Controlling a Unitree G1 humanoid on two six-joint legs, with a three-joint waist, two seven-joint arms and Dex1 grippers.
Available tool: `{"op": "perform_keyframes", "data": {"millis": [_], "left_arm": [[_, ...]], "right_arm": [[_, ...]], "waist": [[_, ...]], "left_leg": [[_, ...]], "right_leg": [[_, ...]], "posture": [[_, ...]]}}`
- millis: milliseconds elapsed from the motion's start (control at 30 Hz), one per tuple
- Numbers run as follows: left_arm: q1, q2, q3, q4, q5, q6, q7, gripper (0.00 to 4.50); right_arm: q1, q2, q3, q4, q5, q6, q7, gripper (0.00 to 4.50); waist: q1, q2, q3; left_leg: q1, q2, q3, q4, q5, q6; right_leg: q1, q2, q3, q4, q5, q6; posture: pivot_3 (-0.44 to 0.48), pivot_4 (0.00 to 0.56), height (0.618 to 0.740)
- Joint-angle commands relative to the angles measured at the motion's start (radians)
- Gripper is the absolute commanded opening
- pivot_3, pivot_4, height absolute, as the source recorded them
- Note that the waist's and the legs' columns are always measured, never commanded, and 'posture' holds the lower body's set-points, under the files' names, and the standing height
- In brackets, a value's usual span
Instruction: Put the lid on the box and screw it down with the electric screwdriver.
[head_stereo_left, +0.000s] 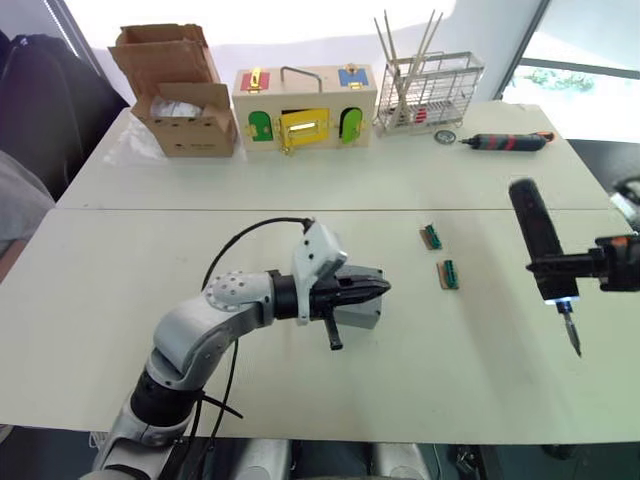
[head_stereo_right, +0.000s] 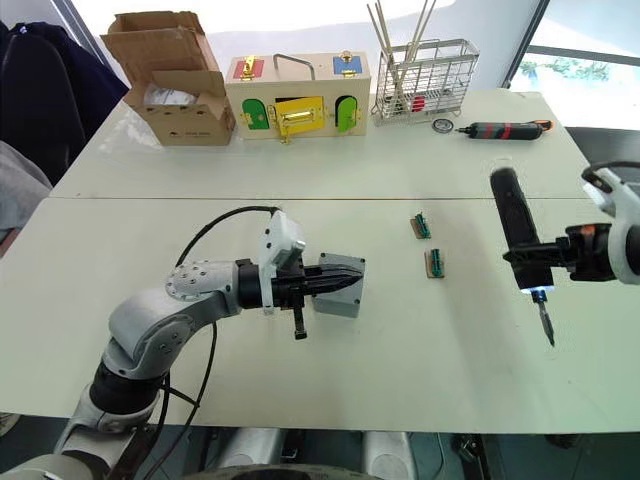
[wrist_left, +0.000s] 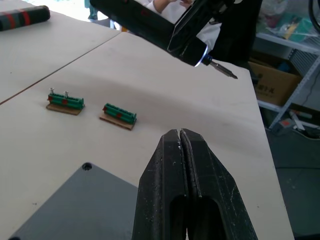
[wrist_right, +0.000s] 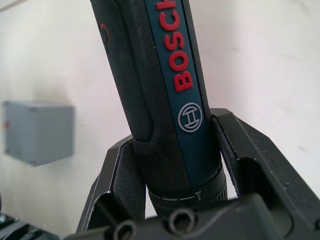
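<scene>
The grey box (head_stereo_right: 338, 292) stands on the near table, about the centre. Its flat grey top, with a screw hole at one corner, looks like the lid (wrist_left: 75, 205) sitting on it. My left gripper (head_stereo_left: 383, 289) is shut with nothing between its fingers, its tips lying just over that top. Well to the right, my right gripper (head_stereo_left: 562, 266) is shut on the electric screwdriver (head_stereo_left: 536, 232). The screwdriver hangs strongly tilted above the table, its lit tip and bit (head_stereo_left: 572, 336) pointing down, apart from the box.
Two small green terminal blocks (head_stereo_left: 432, 237) (head_stereo_left: 448, 274) lie between box and screwdriver. On the far table stand a cardboard box (head_stereo_left: 180, 100), a wooden box with coloured doors (head_stereo_left: 305, 105), a wire rack (head_stereo_left: 430, 90) and a red-and-black screwdriver (head_stereo_left: 510, 143).
</scene>
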Motion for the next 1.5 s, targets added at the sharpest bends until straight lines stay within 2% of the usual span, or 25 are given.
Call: {"op": "perform_keyframes", "data": {"millis": [33,267,567,600,767,967,1067,1167,1300,1400,1467,1500], "left_arm": [[-0.002,-0.008,-0.049,0.009,0.039,-0.055,0.001,0.00],[0.008,-0.004,-0.095,-0.006,0.055,-0.067,-0.001,0.00],[0.014,-0.008,-0.086,-0.006,0.048,-0.066,0.010,0.00],[0.015,-0.007,-0.085,-0.007,0.048,-0.065,0.010,0.00],[0.030,-0.004,-0.044,-0.010,0.029,-0.055,0.026,0.00],[0.039,-0.010,0.019,-0.012,0.030,-0.039,0.084,0.00],[0.039,-0.021,0.121,-0.019,-0.006,-0.016,0.144,0.00],[0.028,-0.020,0.194,-0.013,-0.022,-0.002,0.189,0.00],[0.007,-0.036,0.303,0.000,-0.048,0.014,0.276,0.00],[0.025,-0.047,0.353,0.001,-0.053,0.033,0.341,0.00],[0.054,-0.052,0.377,0.015,-0.050,0.041,0.375,0.00],[0.073,-0.049,0.380,0.020,-0.049,0.038,0.375,0.00]], "right_arm": [[-0.062,0.024,0.046,0.091,-0.105,0.009,0.015,1.89],[-0.148,0.118,0.144,0.177,-0.246,0.031,0.041,1.89],[-0.161,0.194,0.150,0.229,-0.367,0.012,0.040,1.89],[-0.160,0.198,0.148,0.229,-0.376,0.013,0.039,2.84],[-0.132,0.207,0.140,0.180,-0.409,-0.003,0.032,4.46],[-0.130,0.218,0.081,0.146,-0.450,-0.062,0.004,4.49],[-0.156,0.225,0.014,0.078,-0.509,-0.250,-0.050,4.49],[-0.164,0.326,-0.113,-0.040,-0.505,-0.393,-0.139,4.49],[-0.033,0.637,-0.298,-0.375,-0.472,-0.720,-0.276,4.49],[0.146,0.843,-0.279,-0.593,-0.540,-0.911,-0.370,4.49],[0.256,0.943,-0.224,-0.690,-0.551,-0.948,-0.399,4.49],[0.295,0.994,-0.210,-0.724,-0.498,-0.931,-0.395,4.49]], "waist": [[0.002,0.000,0.000],[0.004,0.004,0.001],[0.006,0.004,0.001],[0.006,0.004,0.001],[0.006,0.004,0.001],[0.006,0.004,0.001],[0.004,0.004,0.001],[-0.001,0.004,0.001],[0.001,-0.001,0.001],[0.017,-0.002,0.001],[0.026,-0.002,0.001],[0.026,-0.002,0.001]], "left_leg": [[0.000,0.000,0.000,0.000,0.000,0.000],[-0.001,0.000,0.000,0.000,0.003,-0.005],[-0.001,-0.001,0.000,0.000,0.003,-0.006],[-0.001,0.000,0.000,0.000,0.003,-0.006],[-0.001,0.000,-0.001,0.000,0.003,-0.006],[-0.001,-0.001,-0.001,0.000,0.003,-0.006],[-0.001,-0.001,-0.001,0.000,0.003,-0.006],[-0.001,0.000,-0.001,0.000,0.004,-0.007],[0.000,0.001,-0.002,-0.001,0.005,-0.009],[-0.001,0.001,-0.006,-0.001,0.006,-0.011],[-0.002,-0.001,-0.008,0.000,0.007,-0.012],[-0.002,-0.002,-0.007,0.000,0.007,-0.012]], "right_leg": [[-0.001,0.000,0.000,0.000,0.000,0.000],[-0.002,0.000,0.000,0.000,0.000,0.000],[-0.001,0.000,0.000,0.000,0.000,0.000],[-0.001,0.000,0.000,0.000,0.000,0.000],[-0.001,0.000,0.000,0.000,0.000,0.000],[0.000,0.000,0.000,0.000,0.000,0.000],[-0.002,0.000,0.000,0.001,0.000,0.000],[-0.003,0.000,0.000,0.003,0.000,0.000],[-0.003,0.002,-0.001,0.005,0.000,0.000],[-0.004,0.002,-0.002,0.008,0.000,0.001],[-0.004,0.001,0.000,0.009,0.000,0.001],[-0.004,0.001,0.001,0.008,0.000,0.001]], "posture": [[0.000,0.150,0.731],[0.000,0.150,0.731],[0.000,0.150,0.731],[0.000,0.150,0.731],[0.000,0.150,0.731],[0.000,0.150,0.731],[0.000,0.150,0.731],[0.000,0.150,0.731],[0.000,0.150,0.731],[0.000,0.150,0.731],[0.000,0.150,0.731],[0.000,0.150,0.731]]}}
